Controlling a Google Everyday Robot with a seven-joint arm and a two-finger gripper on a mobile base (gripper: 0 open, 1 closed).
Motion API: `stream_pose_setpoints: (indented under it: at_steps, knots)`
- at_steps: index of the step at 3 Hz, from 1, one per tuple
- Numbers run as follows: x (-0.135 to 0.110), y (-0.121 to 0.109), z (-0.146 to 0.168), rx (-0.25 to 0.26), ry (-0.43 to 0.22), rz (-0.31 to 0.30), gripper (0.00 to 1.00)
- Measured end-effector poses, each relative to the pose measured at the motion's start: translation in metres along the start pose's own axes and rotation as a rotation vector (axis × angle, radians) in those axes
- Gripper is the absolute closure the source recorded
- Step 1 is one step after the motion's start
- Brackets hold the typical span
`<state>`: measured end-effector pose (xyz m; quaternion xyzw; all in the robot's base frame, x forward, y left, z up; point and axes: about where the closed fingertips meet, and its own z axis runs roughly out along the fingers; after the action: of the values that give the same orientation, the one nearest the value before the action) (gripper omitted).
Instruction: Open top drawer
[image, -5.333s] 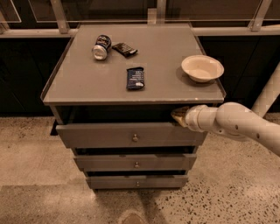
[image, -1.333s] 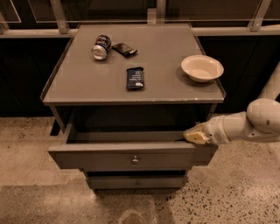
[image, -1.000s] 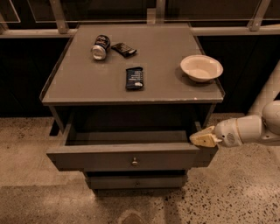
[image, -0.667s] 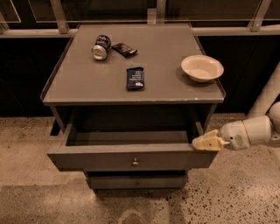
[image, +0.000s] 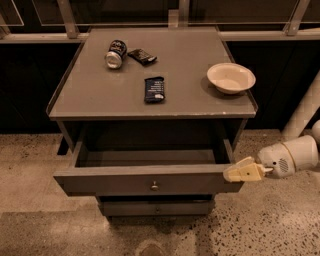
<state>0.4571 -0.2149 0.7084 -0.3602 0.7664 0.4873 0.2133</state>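
Note:
The top drawer (image: 125, 182) is a grey metal drawer with a small round brass knob (image: 154, 186) at the centre of its front. It stands pulled well out of the grey cabinet (image: 100, 102), and its inside looks dark and bare. My gripper (image: 241, 170), pale yellow on a white wrist, is at the right end of the drawer front, level with its top edge. It touches or nearly touches that corner. It holds nothing that I can see.
On the cabinet top lie a tipped can (image: 115, 53), a dark packet (image: 142, 56), a blue packet (image: 154, 89) and a white bowl (image: 231, 77). A lower drawer front (image: 155, 207) shows under the open one. A white pole (image: 302, 112) stands at right on speckled floor.
The top drawer went from shut to pulled far out. My gripper moved forward with the drawer's right side, then drifted right to the corner of the drawer front.

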Motion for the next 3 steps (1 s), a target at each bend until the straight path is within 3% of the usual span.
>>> stream_pose_setpoints:
  at_steps: [1,3]
  knots:
    - [0.0004,0.0014,0.0006,-0.006,0.003,0.0,0.81]
    - [-0.0001,0.0016,0.0012,-0.007,0.002,-0.004,0.35]
